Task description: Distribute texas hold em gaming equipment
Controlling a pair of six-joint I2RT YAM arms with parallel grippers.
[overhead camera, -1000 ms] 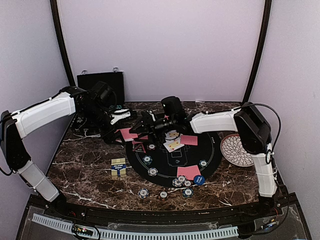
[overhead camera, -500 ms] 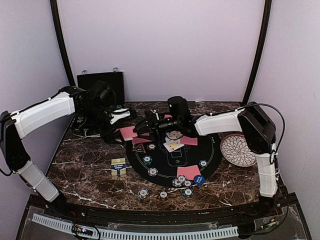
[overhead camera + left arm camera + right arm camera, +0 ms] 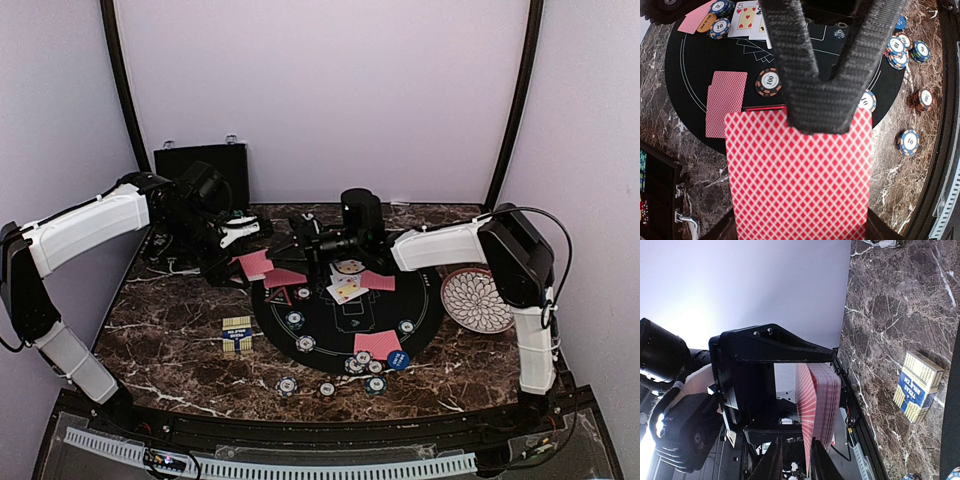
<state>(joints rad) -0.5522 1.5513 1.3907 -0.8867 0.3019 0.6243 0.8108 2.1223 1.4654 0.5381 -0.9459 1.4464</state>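
One red deck (image 3: 790,190) sits pinched inside left claw (image 3: 822,117).

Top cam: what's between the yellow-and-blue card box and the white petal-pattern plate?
Top view: the round black felt mat, carrying striped poker chips and red-backed cards, separates yellow-and-blue card box from white petal-pattern plate.

Front left: bare desk (image 3: 165,345), room for my jaws.
Beside it: box (image 3: 237,334).
Front edge: chips (image 3: 327,389) in a row.
Right corner: plate (image 3: 476,300).
Back left: case (image 3: 180,160).
Middle: deck (image 3: 800,185) in my left jaws, between both arms.
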